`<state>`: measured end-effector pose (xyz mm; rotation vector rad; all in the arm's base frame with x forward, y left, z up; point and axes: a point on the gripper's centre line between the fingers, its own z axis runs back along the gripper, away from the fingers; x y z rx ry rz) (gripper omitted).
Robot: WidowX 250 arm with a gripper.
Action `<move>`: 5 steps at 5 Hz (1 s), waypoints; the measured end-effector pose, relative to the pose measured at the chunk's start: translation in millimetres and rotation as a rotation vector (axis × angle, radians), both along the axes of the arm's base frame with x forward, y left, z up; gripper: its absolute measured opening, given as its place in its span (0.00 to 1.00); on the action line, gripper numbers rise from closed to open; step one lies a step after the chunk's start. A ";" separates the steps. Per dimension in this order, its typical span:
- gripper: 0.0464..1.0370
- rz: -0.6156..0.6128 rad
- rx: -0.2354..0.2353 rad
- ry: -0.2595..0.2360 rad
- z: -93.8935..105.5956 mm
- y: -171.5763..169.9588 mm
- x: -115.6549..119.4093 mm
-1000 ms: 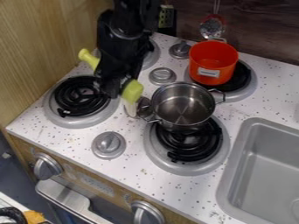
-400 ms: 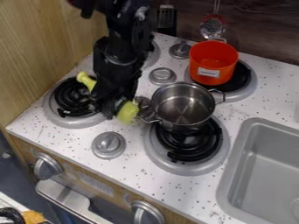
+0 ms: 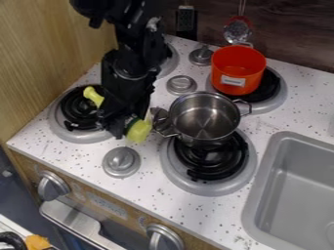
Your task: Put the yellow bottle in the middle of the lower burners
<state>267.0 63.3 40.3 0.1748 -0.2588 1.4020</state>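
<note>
With 12 o'clock at the camera view's top edge, the gripper [image 3: 122, 125] had come down towards 6 o'clock over the last second, most of that travel falling early and only a little at the end. The bottle [image 3: 138, 131] had gone with it, its thick end drawing away from the counter's rear towards 6 o'clock and slightly 7. The fingers looked closed on the bottle's middle, which they largely hid; the narrow end stuck out towards 10 o'clock and the thick end towards 4. From the gripper, one lower burner [image 3: 83, 137] lay near 9 o'clock and the other [image 3: 202, 189] at 4, with the knob [image 3: 120, 161] at 6. So the move had brought the bottle roughly into the gap it was meant for, though its narrow end reached over the 9 o'clock burner. Whether it touched the counter [image 3: 156, 171] could not be told. What remained, it seemed, was a small shift towards 4 o'clock, a gentle lowering and a release. The pot [image 3: 205, 119], close by at 3 o'clock, had its near handle beside the thick end, so a wide swing might have knocked it.
</note>
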 end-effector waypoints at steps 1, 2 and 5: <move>0.61 -0.004 -0.014 -0.016 -6.6 -2.1 4.1; 0.68 -0.024 -0.024 -0.003 -9.5 -3.8 3.6; 0.96 -0.072 -0.032 0.003 -9.9 -0.2 4.2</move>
